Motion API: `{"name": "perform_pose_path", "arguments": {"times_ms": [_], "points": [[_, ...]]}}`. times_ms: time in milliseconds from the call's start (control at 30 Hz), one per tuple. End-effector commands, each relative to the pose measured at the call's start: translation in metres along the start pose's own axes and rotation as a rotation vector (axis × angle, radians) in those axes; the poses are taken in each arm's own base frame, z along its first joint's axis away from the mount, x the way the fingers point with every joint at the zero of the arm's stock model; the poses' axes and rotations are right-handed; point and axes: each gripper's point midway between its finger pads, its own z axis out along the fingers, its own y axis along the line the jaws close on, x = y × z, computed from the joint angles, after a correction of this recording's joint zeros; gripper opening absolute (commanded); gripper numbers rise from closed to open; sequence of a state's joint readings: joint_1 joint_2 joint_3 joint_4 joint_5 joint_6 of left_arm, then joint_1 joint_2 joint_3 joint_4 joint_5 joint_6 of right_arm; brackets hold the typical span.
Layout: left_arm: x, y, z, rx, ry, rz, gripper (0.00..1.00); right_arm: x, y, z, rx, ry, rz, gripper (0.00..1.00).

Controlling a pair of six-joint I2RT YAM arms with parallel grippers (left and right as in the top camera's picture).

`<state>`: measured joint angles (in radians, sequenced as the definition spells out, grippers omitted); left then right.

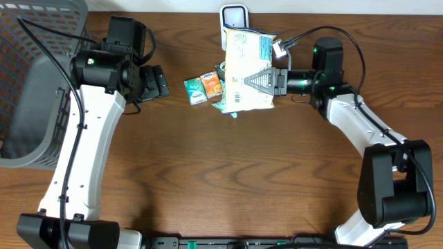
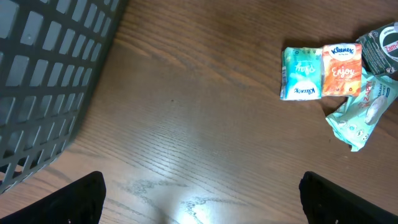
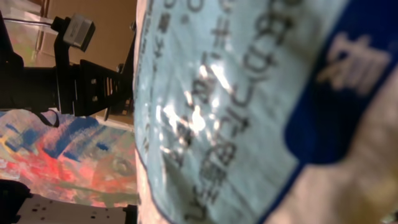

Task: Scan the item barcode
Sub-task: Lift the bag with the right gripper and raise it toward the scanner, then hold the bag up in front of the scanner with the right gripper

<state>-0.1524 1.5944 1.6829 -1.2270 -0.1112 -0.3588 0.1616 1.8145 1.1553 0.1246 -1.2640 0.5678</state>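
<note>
The table (image 1: 228, 173) is brown wood-grain, the basket (image 1: 34, 83) grey lattice (teal pack (image 2: 301, 73), orange pack (image 2: 341, 70): white-lettered).

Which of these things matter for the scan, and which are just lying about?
In the job: blue-and-white pouch, right gripper shut on it, white scanner.
Lying about: teal Kleenex pack, orange Kleenex pack, mint wipes packet, grey basket.

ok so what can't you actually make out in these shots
- Scanner: overhead, mostly hidden behind the blue-and-white packet in the right gripper.
- Packet's print: right wrist, too close and blurred to read; no barcode identifiable.
- Dark packet: left wrist, cut off by the right edge.
- Left gripper: left wrist, only fingertips at the bottom edge.
</note>
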Motion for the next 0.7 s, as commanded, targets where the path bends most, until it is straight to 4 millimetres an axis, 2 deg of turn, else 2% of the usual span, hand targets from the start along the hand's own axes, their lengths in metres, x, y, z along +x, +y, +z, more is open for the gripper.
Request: {"name": "perform_pose_path", "arguments": {"times_ms": [0, 667], "points": [[-0.0028, 0.003, -0.0043, -0.008, -0.016, 0.006, 0.98, 0.001, 0.021, 0.0058, -0.035, 0.021, -0.027, 0.01], [-0.0028, 0.003, -0.0043, -0.008, -0.016, 0.006, 0.98, -0.0016, 0.0129, 0.0104, 0.016, -0.003, -0.037, 0.01]]}}
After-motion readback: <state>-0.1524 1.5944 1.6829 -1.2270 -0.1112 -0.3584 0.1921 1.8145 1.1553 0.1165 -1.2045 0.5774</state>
